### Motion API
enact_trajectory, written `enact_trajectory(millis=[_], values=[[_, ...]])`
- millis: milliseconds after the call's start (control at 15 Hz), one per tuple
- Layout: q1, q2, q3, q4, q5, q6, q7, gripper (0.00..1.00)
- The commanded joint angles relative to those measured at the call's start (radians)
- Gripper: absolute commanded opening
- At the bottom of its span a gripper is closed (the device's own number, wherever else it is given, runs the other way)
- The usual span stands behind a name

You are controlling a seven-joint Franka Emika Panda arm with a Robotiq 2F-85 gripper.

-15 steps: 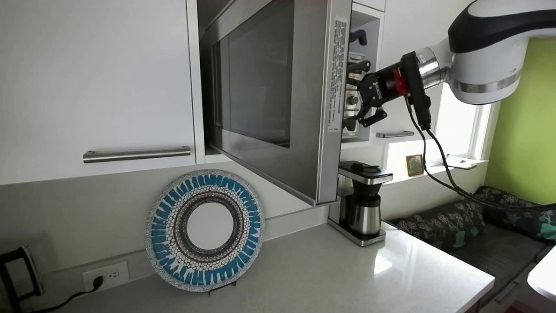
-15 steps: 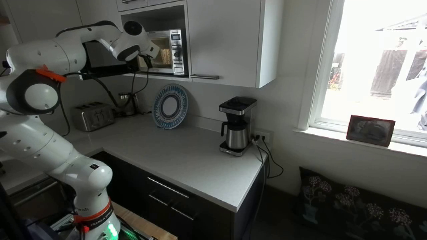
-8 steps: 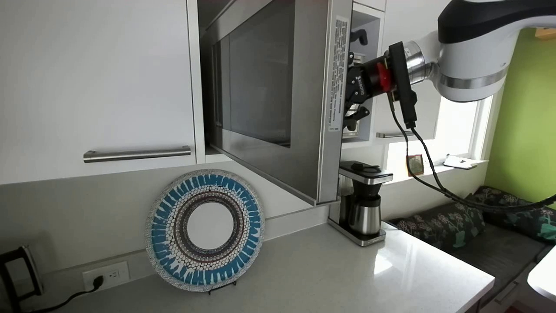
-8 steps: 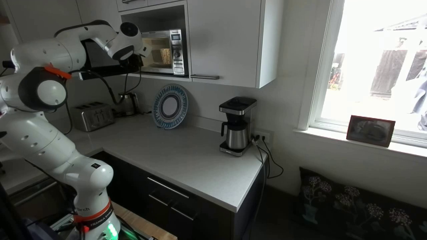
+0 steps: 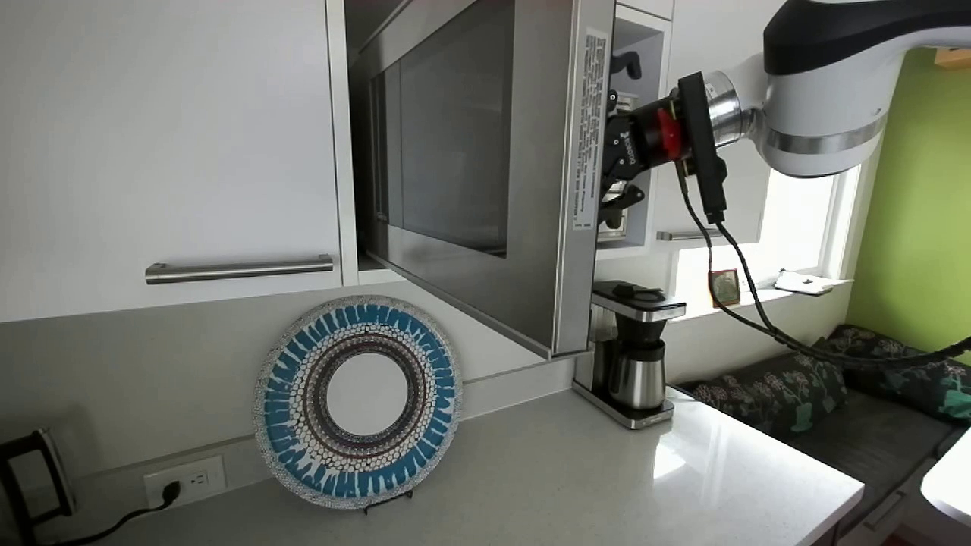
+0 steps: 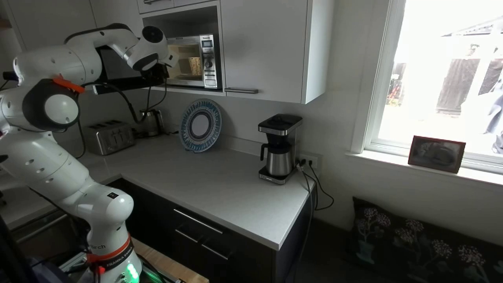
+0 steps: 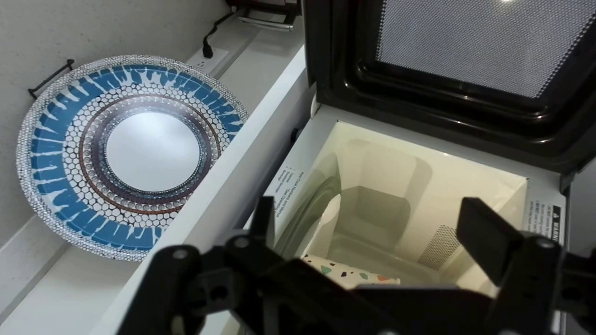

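My gripper (image 7: 375,228) is open and empty, its two black fingers wide apart in front of the open microwave. A pale cup (image 7: 347,274) with coloured flecks stands inside the microwave cavity (image 7: 433,163); the gripper's body hides part of it in the wrist view. The cup also shows in an exterior view (image 6: 195,66). The microwave door (image 7: 344,56) stands wide open at the top of the wrist view. In an exterior view the door (image 5: 470,136) hides my fingertips and most of the cavity. The gripper does not visibly touch the cup.
The microwave (image 6: 210,61) sits in a wall cabinet niche above the counter (image 6: 204,181). A round blue patterned plate (image 5: 284,402) leans on the wall below. A coffee maker (image 5: 637,371) stands at the counter's end, a toaster (image 6: 109,137) farther back. A cable hangs from the wrist.
Over the last second my gripper moved left in an exterior view, going partly behind the microwave door. The wrist uncovered the cup. The last half second shows almost no motion.
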Motion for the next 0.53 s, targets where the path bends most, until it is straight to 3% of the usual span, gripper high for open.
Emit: enact_trajectory(millis=[0, 467], values=[[-0.025, 0.039, 0.042, 0.012, -0.034, 0.052, 0.013, 1.00], [-0.037, 0.117, 0.073, 0.026, -0.126, 0.218, 0.023, 1.00]])
